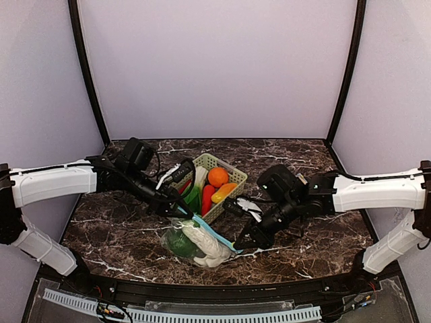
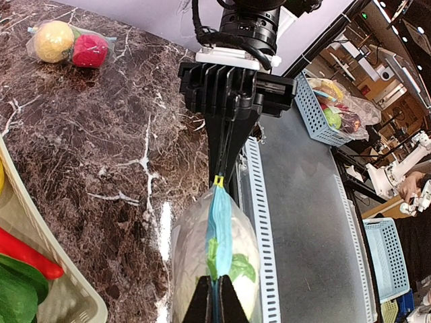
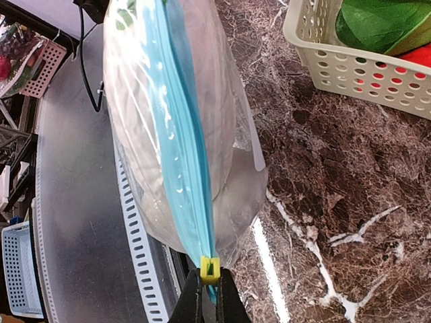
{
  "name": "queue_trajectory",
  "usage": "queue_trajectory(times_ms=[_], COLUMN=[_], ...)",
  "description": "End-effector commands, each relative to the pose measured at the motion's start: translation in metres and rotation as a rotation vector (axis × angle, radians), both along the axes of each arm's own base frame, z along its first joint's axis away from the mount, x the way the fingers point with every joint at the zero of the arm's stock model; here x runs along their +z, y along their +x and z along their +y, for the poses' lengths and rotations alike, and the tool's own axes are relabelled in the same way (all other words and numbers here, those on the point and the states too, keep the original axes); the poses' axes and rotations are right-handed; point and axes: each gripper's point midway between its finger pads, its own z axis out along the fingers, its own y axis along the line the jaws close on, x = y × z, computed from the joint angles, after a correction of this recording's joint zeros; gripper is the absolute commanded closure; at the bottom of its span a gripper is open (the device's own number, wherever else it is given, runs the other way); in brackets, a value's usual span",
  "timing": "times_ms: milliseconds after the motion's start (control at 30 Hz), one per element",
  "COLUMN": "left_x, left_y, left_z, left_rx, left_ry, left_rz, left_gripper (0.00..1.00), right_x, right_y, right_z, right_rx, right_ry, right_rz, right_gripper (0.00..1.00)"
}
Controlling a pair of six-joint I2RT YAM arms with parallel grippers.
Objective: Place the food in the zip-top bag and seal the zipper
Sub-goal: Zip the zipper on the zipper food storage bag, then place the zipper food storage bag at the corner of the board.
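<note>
While the bag [image 1: 195,243] sits on the table [image 1: 316,242] just in front of the basket [image 1: 232,176], its blue zipper strip [image 1: 219,237] is pulled into a straight line, so that's the long axis. It runs diagonally from the basket's near-left corner down toward the near right. The left gripper [image 1: 178,210] is clamped tight on the far-left end. The right gripper [image 1: 238,247] is pinched on the other end, right at the yellow slider [image 3: 210,268]. The bag's belly, with greens [image 1: 178,243] and a white radish [image 1: 202,245] inside, bulges toward the near edge, so it's pretty close to the edge there. An orange [image 1: 217,177] and a red chilli [image 1: 207,198] are in the basket. The basket crowds the back side of the bag, and bare marble shows left and right of it.
</note>
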Motion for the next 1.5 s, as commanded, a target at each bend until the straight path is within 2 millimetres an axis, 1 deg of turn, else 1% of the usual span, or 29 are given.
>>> queue_trajectory(times_ms=[0,67,100,200,267,300,367,433,500,600,700,900,1067,1233,1333,1467], left_x=[0.000,-0.002,-0.004,-0.006,-0.010,-0.010,-0.010,-0.009,-0.009,-0.009,-0.008,-0.010,-0.013,-0.020,-0.022,-0.025], left_y=[0.002,-0.003,-0.008,-0.015,-0.017,-0.018,-0.018,-0.018,-0.019,-0.021,-0.022,-0.022,-0.018,-0.015,-0.013,-0.008], left_z=[0.007,0.004,0.001,-0.002,-0.003,-0.003,-0.003,-0.003,-0.003,-0.004,-0.003,-0.003,-0.004,-0.010,-0.018,-0.034], left_rx=[0.013,-0.004,-0.018,-0.041,-0.049,-0.050,-0.053,-0.057,-0.060,-0.072,-0.074,-0.073,-0.049,-0.026,-0.010,0.007], left_ry=[0.010,0.014,0.018,0.022,0.028,0.027,0.026,0.022,0.020,0.014,0.013,0.017,0.037,0.064,0.075,0.081], left_rz=[0.003,0.010,0.015,0.036,0.048,0.048,0.049,0.047,0.051,0.063,0.065,0.067,0.058,0.064,0.054,0.046], left_gripper=[0.99,0.99,0.99,0.99,0.99,0.99,0.99,0.99,0.99,0.99,0.99,0.99,0.99,0.98,0.97,0.95], right_x=[-0.017,-0.010,-0.007,0.001,0.004,0.006,0.009,0.012,0.011,0.011,0.013,-0.005,-0.006,-0.010,-0.010,-0.006], right_y=[-0.019,-0.017,-0.015,-0.010,-0.006,-0.004,-0.002,-0.002,0.003,0.012,0.015,0.022,0.027,0.038,0.055,0.078], right_z=[-0.030,-0.026,-0.023,-0.017,-0.014,-0.012,-0.008,-0.004,-0.002,0.004,0.012,0.015,0.016,0.008,-0.002,-0.022], right_rx=[-0.014,-0.020,-0.026,-0.055,-0.080,-0.090,-0.104,-0.099,-0.110,-0.114,-0.086,-0.077,-0.089,-0.161,-0.254,-0.387], right_ry=[-0.122,-0.086,-0.065,0.004,0.039,0.057,0.093,0.130,0.150,0.178,0.205,0.170,0.176,0.152,0.137,0.127], right_rz=[0.096,0.089,0.083,0.067,0.058,0.054,0.050,0.050,0.033,0.026,0.031,0.033,0.030,0.006,-0.033,-0.076], right_gripper=[1.00,1.00,0.90,0.53,0.42,0.39,0.37,0.36,0.36,0.40,0.44,0.48,0.46,0.41,0.36,0.29])
